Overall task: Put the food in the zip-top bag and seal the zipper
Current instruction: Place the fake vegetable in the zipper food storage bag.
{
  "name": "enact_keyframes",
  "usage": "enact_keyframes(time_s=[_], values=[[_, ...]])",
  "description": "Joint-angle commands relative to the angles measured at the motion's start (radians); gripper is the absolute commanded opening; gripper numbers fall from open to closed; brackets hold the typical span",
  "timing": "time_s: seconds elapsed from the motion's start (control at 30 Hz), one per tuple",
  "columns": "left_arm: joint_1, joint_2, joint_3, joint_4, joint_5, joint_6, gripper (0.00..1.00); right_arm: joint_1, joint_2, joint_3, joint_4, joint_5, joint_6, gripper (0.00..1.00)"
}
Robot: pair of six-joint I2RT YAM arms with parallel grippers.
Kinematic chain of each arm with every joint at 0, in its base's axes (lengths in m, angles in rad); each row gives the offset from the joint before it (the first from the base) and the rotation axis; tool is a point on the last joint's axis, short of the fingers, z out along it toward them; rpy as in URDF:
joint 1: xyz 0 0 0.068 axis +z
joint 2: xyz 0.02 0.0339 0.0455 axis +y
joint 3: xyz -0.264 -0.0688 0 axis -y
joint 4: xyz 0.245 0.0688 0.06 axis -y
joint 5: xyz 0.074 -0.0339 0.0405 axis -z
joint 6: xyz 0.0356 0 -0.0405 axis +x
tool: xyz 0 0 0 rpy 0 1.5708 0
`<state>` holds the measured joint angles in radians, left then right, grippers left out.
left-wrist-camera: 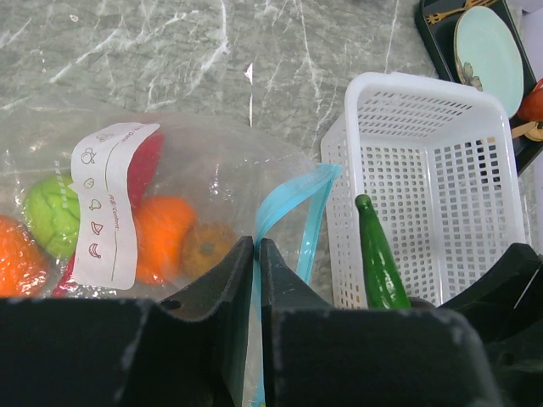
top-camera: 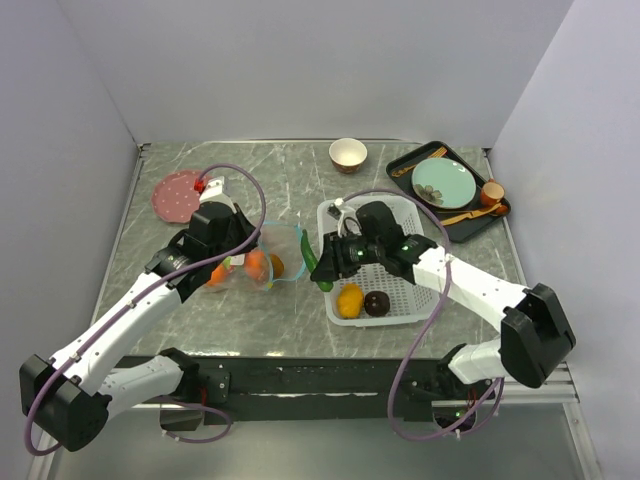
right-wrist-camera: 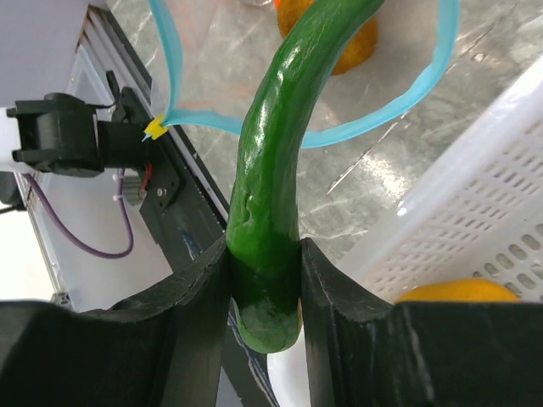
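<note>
Green pepper [right-wrist-camera: 276,153]: pinched at one end by right fingers [right-wrist-camera: 199,297], its long axis slanting across the front of the bag's mouth loop. Zip-top bag [left-wrist-camera: 195,161]: on counter [left-wrist-camera: 170,51], beside basket [left-wrist-camera: 424,93]. Left fingers [left-wrist-camera: 225,284] are pinching the zipper [left-wrist-camera: 293,203] edge, holding the mouth open. Right arm nearer.

The clear plastic bag [left-wrist-camera: 212,170] lies on its side, white label facing up. Its teal-blue zipper [left-wrist-camera: 288,212] is unsealed; the mouth stands open in a loop.

Inside the bag:
- two oranges [left-wrist-camera: 161,233] [left-wrist-camera: 17,259]
- green apple [left-wrist-camera: 53,214]
- red chili [left-wrist-camera: 144,161]
- brown kiwi [left-wrist-camera: 208,248]

The green pepper [right-wrist-camera: 280,170], long, glossy and curved, is held off the table, its tip at the open mouth. The yellow fruit [top-camera: 349,299] and the dark round fruit [top-camera: 377,303] lie side by side in the white basket [left-wrist-camera: 475,195].
</note>
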<state>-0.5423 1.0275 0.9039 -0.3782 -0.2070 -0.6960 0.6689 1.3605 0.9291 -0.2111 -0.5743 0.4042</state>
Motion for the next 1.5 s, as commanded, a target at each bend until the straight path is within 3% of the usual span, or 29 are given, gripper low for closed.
enact_keyframes(time_s=[0.0, 0.5, 1.2, 1.47], values=[[0.004, -0.004, 0.029, 0.028, -0.003, 0.006, 0.14, 0.018, 0.009, 0.059, -0.002, -0.015, -0.025, 0.29], [0.004, -0.017, 0.029, 0.019, -0.003, 0.039, 0.16, 0.089, 0.153, 0.18, -0.036, -0.068, -0.034, 0.3], [0.004, -0.033, 0.007, 0.021, 0.018, 0.049, 0.1, 0.095, 0.357, 0.379, -0.109, -0.084, -0.08, 0.29], [0.004, -0.043, 0.003, 0.021, 0.032, 0.058, 0.1, 0.092, 0.39, 0.433, -0.14, -0.003, -0.07, 0.28]])
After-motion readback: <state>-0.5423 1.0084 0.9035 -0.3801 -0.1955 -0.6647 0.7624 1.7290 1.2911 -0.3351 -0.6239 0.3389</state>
